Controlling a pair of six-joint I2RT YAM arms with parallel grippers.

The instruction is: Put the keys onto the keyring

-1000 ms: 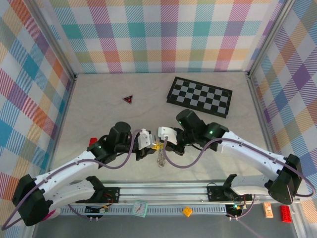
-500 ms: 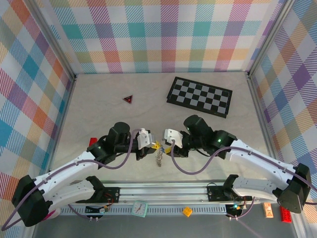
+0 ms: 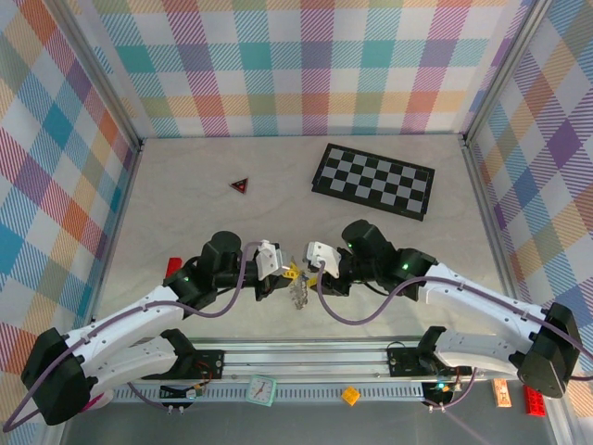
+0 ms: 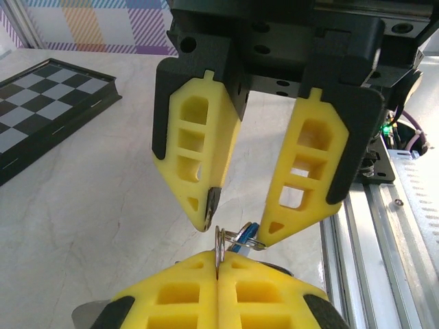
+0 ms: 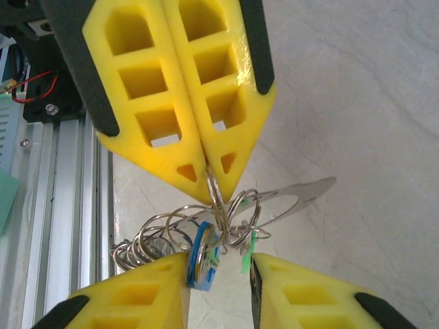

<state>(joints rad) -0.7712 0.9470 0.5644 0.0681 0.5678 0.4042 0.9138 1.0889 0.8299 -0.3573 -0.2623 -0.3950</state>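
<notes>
The keyring [image 3: 297, 293], a bunch of silvery linked rings, hangs between my two grippers near the table's front edge. My left gripper [image 4: 218, 259] is shut on one of its rings [image 4: 218, 241]. In the right wrist view the same left gripper [image 5: 212, 193] pinches that ring from above. My right gripper [image 5: 223, 269] stands open below it. The blue key [image 5: 204, 264] hangs on the rings and touches its left finger [image 5: 147, 291]. The green key [image 5: 245, 251] hangs in the gap beside the right finger. A flat silver tab [image 5: 302, 195] sticks out of the bunch.
A black and grey checkerboard [image 3: 373, 181] lies at the back right. A small red triangle [image 3: 240, 185] sits at the back left, and a red block [image 3: 173, 266] by the left arm. The aluminium rail [image 3: 306, 357] runs just below the grippers.
My right gripper has gone from shut to open and has drawn back a little to the right. My left gripper has stayed shut on the ring.
</notes>
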